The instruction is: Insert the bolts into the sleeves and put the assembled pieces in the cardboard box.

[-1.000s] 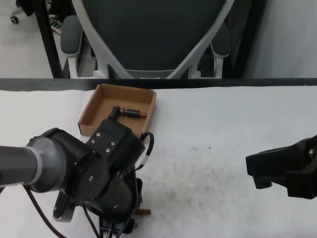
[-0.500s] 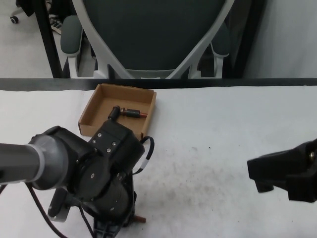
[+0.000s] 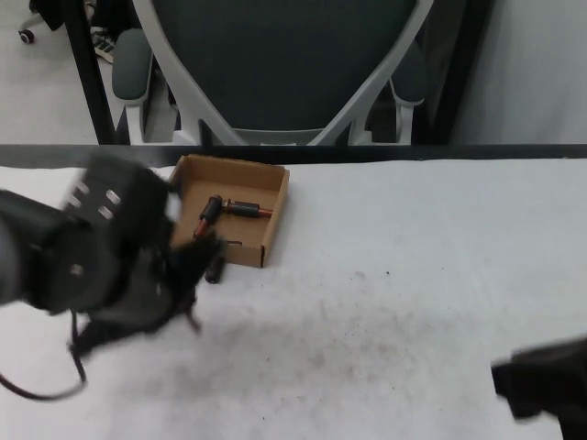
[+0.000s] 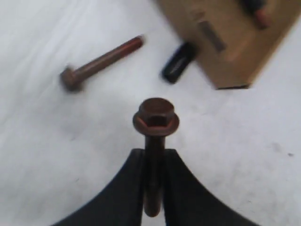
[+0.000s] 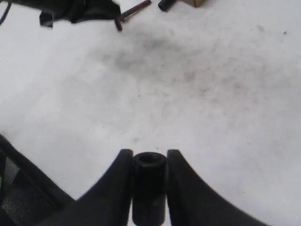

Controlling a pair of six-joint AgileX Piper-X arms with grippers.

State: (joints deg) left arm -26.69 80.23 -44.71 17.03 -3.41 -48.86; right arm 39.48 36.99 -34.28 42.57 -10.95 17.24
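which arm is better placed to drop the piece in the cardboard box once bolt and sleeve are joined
Left, likely: the left end effector, shut on a bolt, sits beside the cardboard box. The right end effector, holding the sleeve, is far across the bench.

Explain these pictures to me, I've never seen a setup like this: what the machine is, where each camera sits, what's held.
Two robot arms stand at a white bench. One picture looks down from behind them; the other two come from cameras on each wrist. The left gripper pinches a bolt; the right gripper pinches a black sleeve. On the bench lie a loose bolt, a loose sleeve and a cardboard box holding two assembled pieces.
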